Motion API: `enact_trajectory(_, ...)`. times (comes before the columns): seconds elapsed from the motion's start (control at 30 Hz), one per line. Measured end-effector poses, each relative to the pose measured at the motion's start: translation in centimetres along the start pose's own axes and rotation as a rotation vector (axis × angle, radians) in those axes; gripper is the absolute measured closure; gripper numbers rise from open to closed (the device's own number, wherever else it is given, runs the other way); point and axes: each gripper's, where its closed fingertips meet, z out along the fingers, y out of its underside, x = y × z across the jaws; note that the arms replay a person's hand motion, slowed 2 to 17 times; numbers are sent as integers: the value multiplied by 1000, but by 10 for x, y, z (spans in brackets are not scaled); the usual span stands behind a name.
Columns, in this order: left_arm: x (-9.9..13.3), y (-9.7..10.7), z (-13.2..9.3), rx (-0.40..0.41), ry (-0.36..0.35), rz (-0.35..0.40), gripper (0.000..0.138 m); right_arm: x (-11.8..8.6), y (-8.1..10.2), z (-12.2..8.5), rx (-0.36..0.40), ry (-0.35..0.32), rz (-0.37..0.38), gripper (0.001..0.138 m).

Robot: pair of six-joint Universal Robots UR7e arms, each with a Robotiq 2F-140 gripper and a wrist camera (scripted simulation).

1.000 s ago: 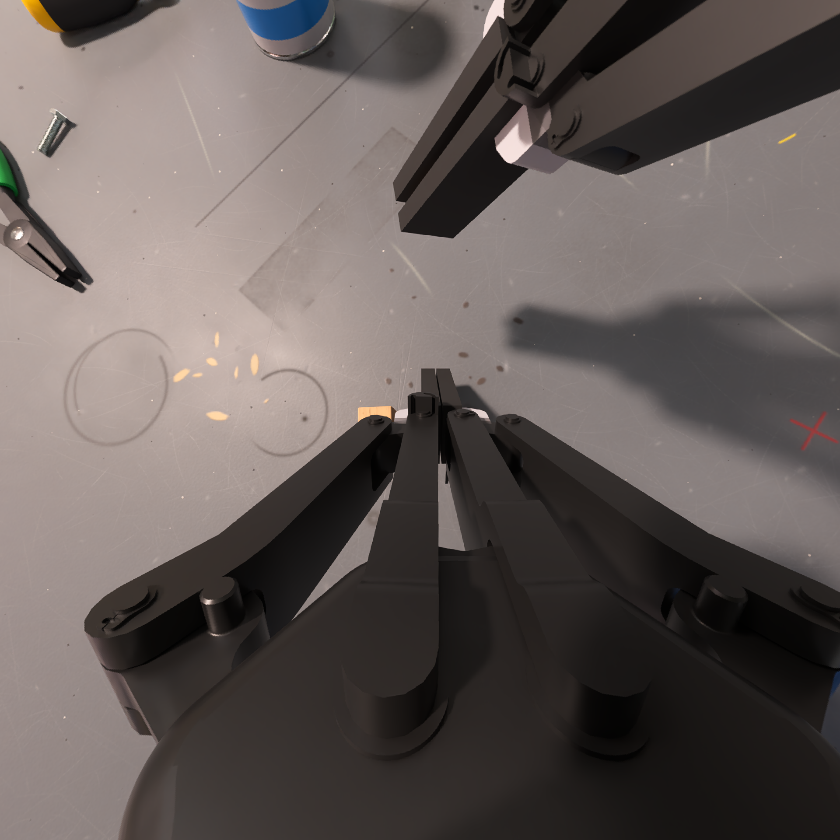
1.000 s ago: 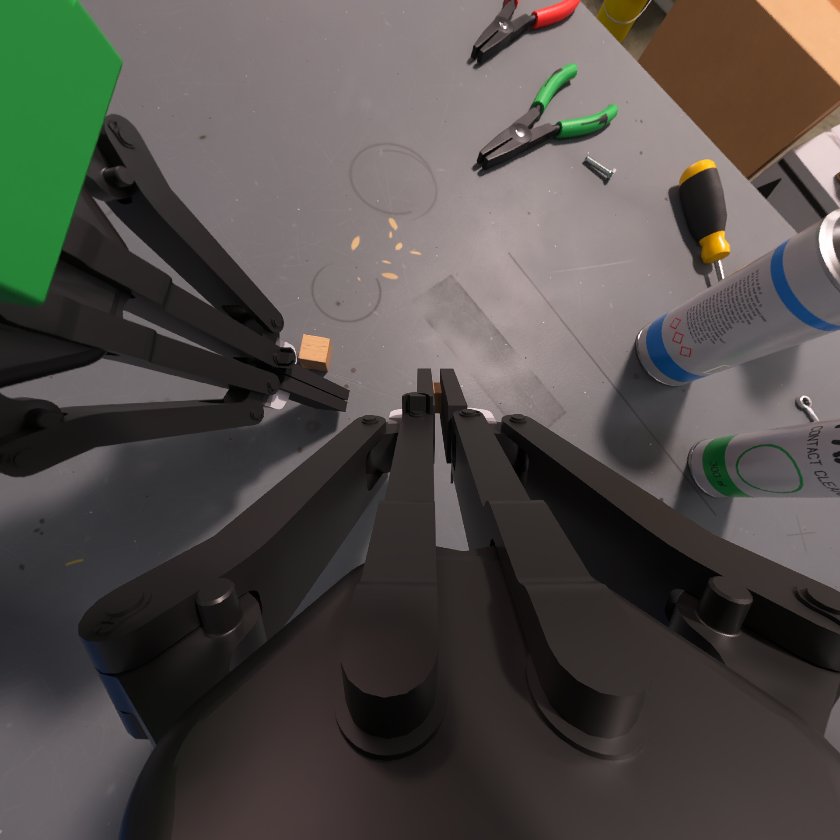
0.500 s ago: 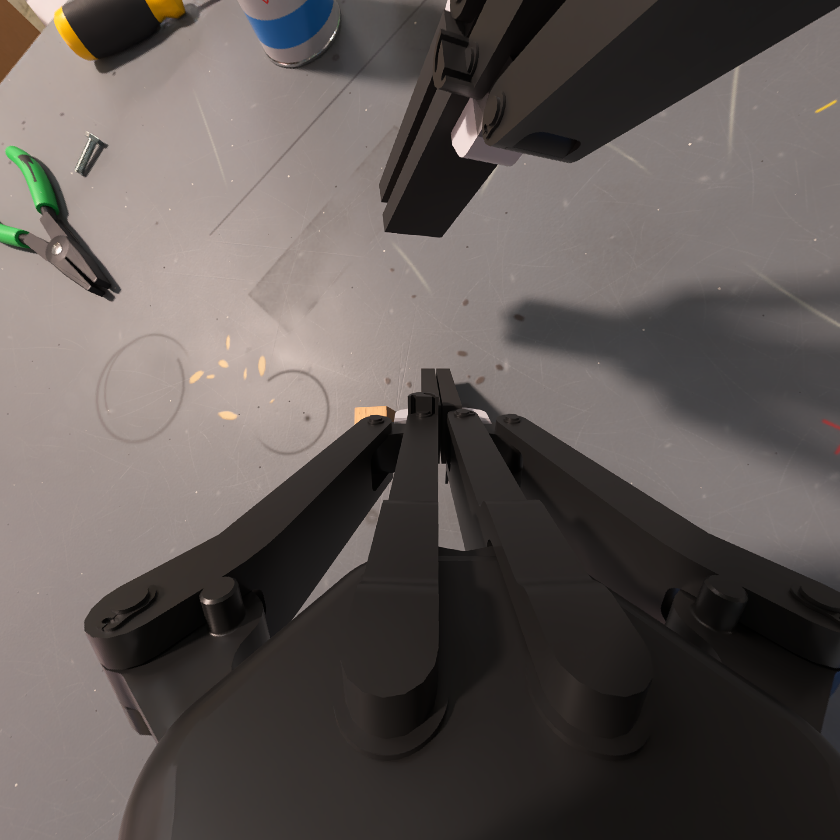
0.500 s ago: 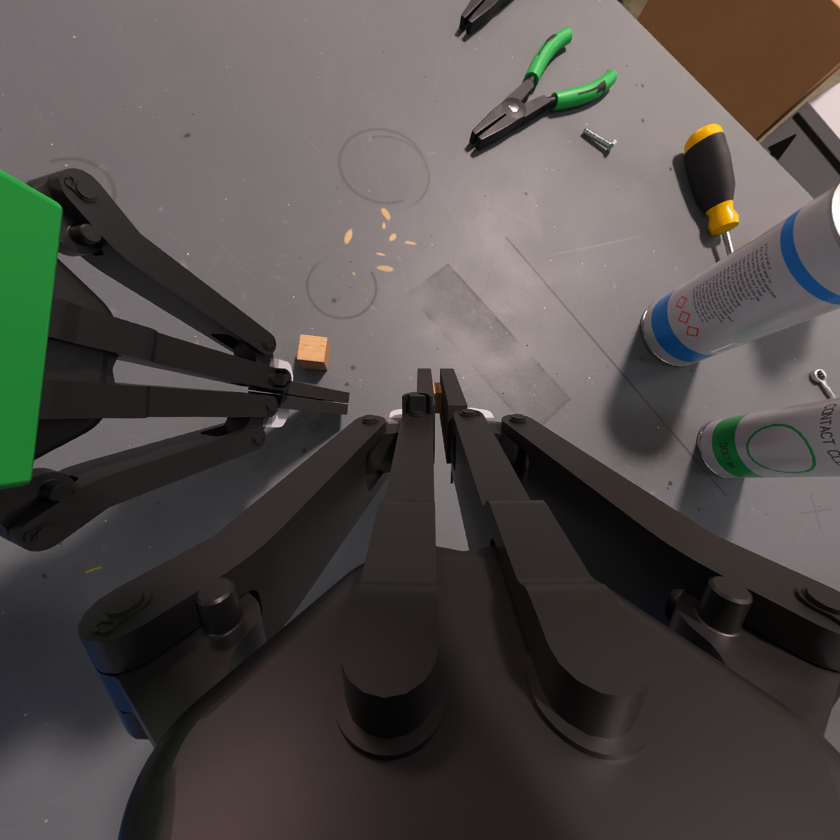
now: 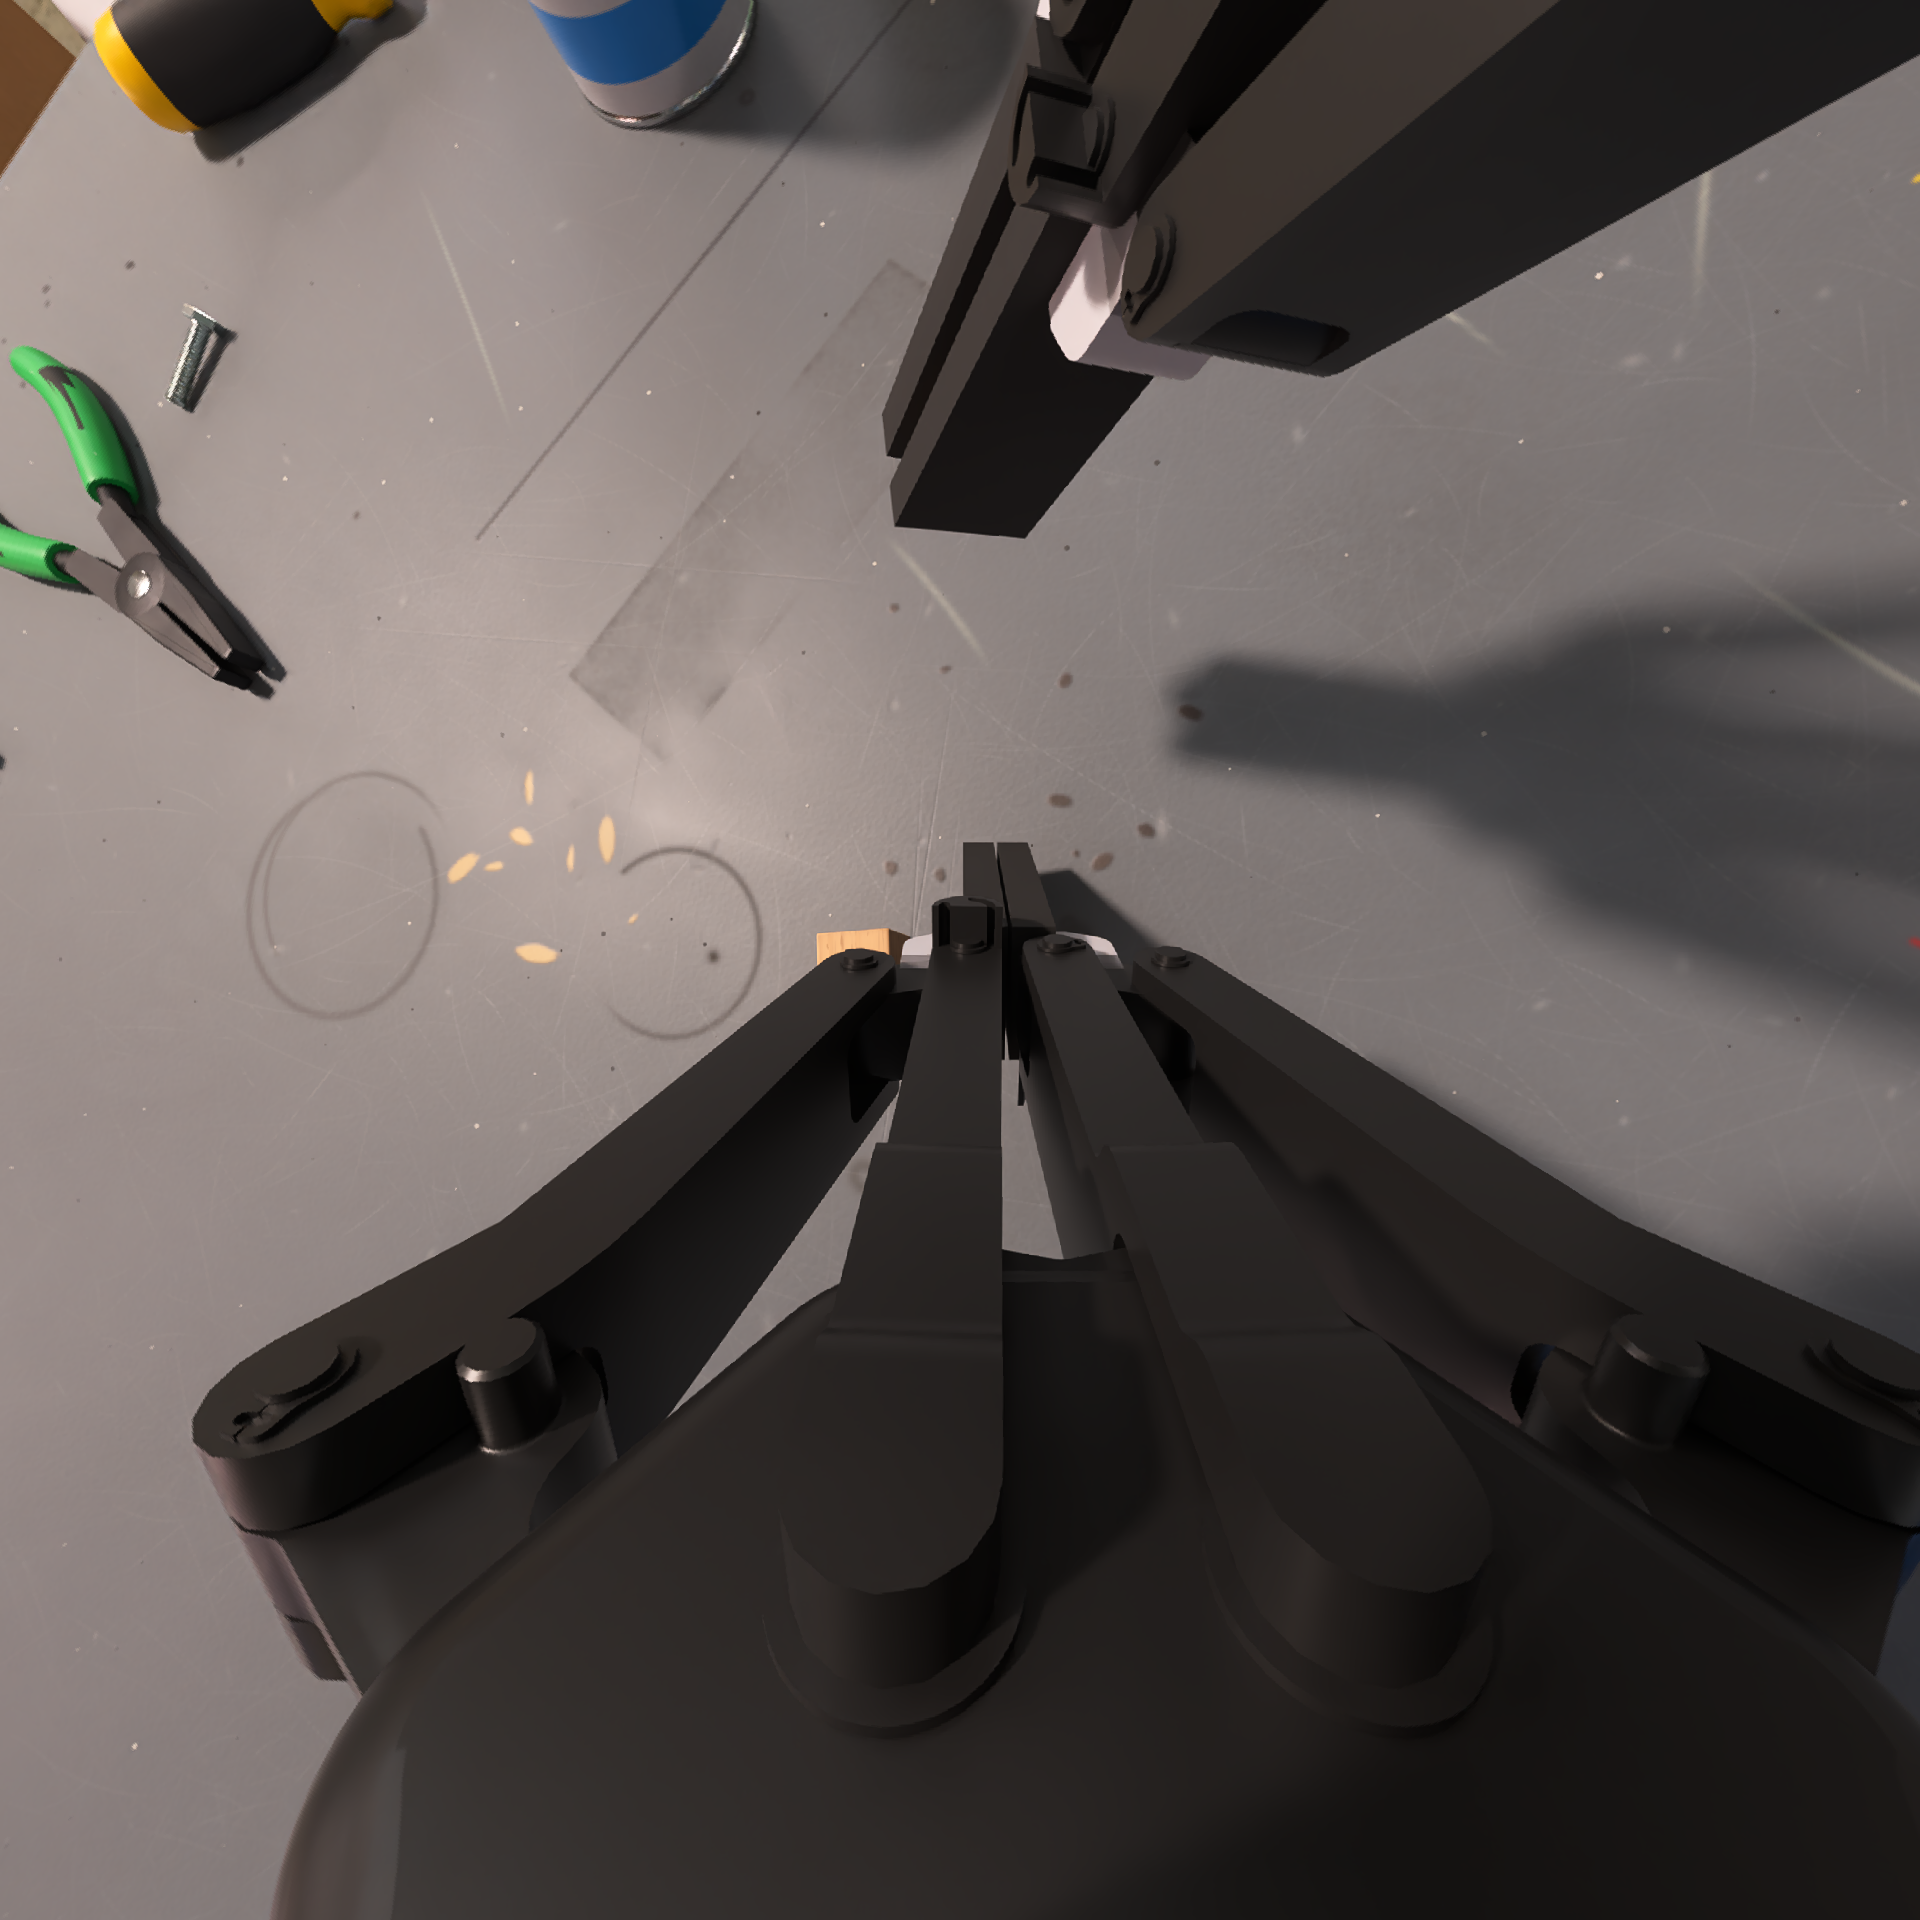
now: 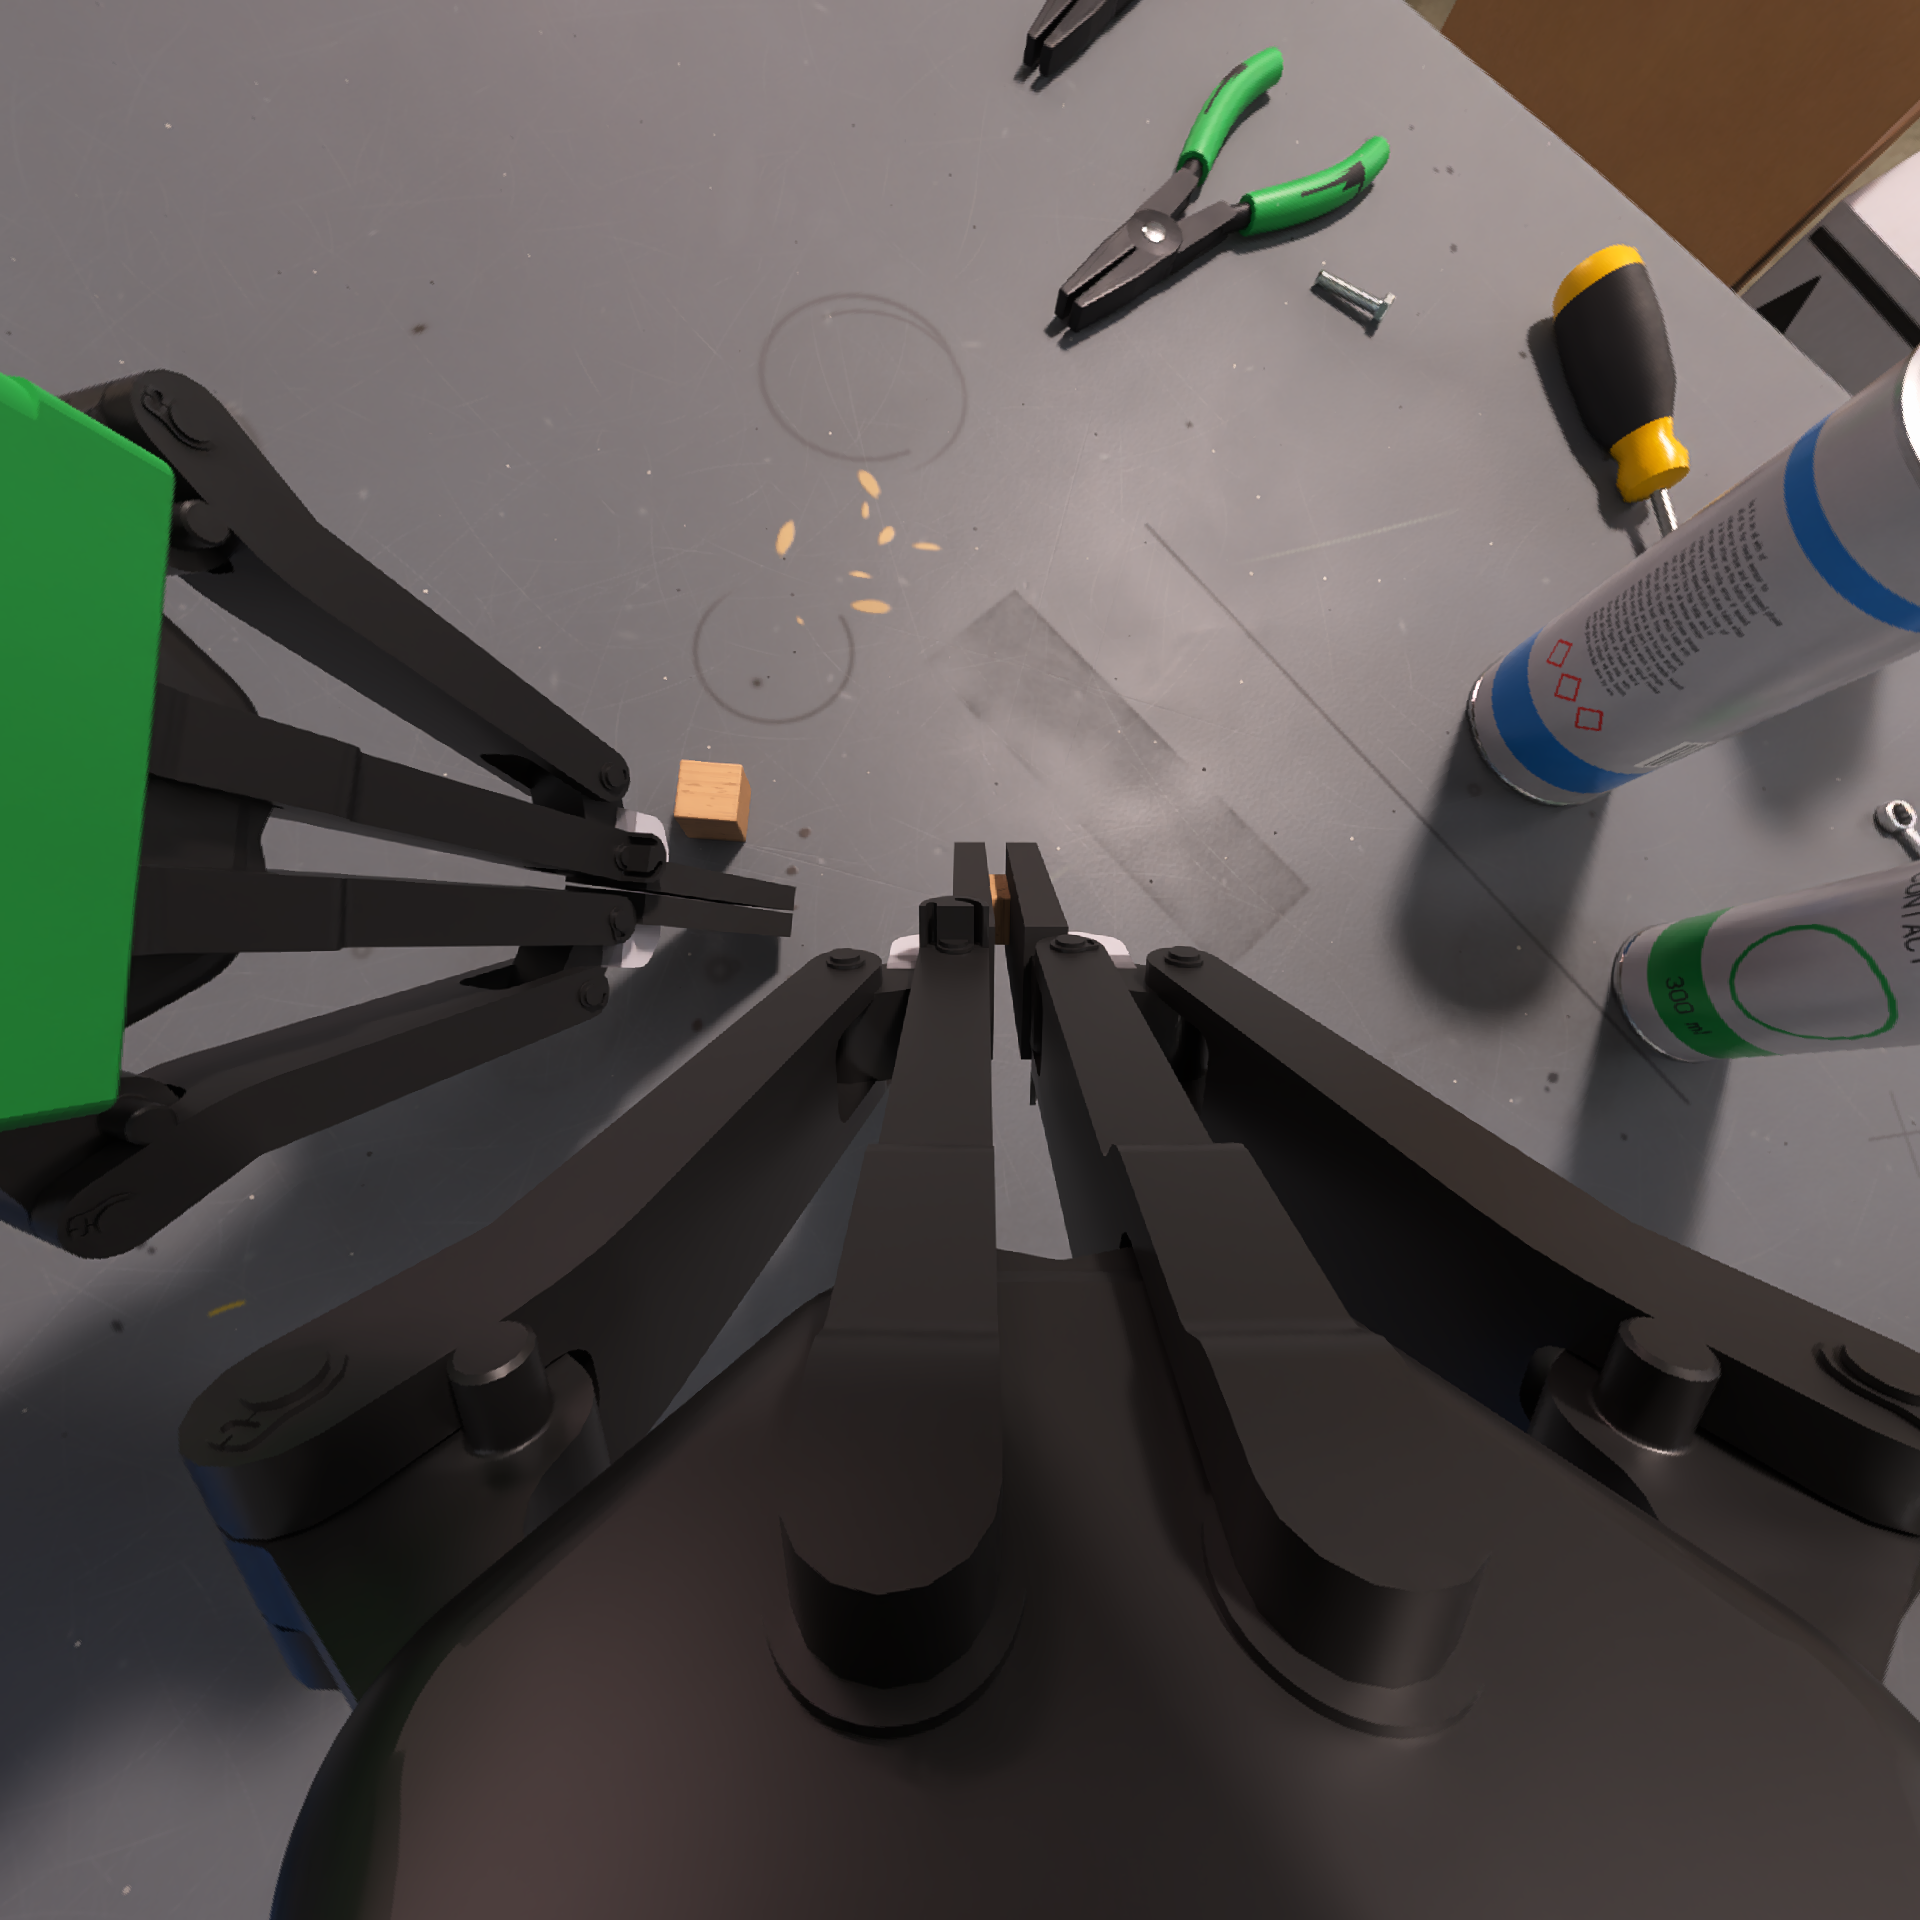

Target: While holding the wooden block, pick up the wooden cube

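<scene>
I saw both feeds sharp and evenly lit, the light falling from the left onto the grey table (image 5: 312,1143). A long, soft-edged shadow lay to the right, and straight lines stayed straight out to the wide-angle edges.

Two wrist cameras, each looking steeply down along its own black gripper fingers at a scratched grey metal tabletop (image 5: 1351,582).

The left wrist view sits close above the surface, its own linkage filling the lower half. The right wrist view looks from the opposite side. Both share the table's middle: the small light wooden cube (image 6: 712,798), the green-handled pliers (image 5: 99,520), the short steel bolt (image 6: 1353,299) and the blue-banded spray can (image 6: 1704,623).
</scene>
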Motion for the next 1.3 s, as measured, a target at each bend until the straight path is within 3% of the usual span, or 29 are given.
enact_trajectory(0.37,2,-5,1,-17,-16,39,138,1,6,-3,32,8,29,134)
enact_trajectory(0.7,6,-11,-4,3,-3,42,138,2,12,0,12,1,35,134)
enact_trajectory(1.1,-8,-13,-38,102,-66,21,138,4,14,1,16,-8,42,134)
enact_trajectory(1.3,-13,-1,-55,145,-40,-27,138,4,16,2,22,-22,52,134)
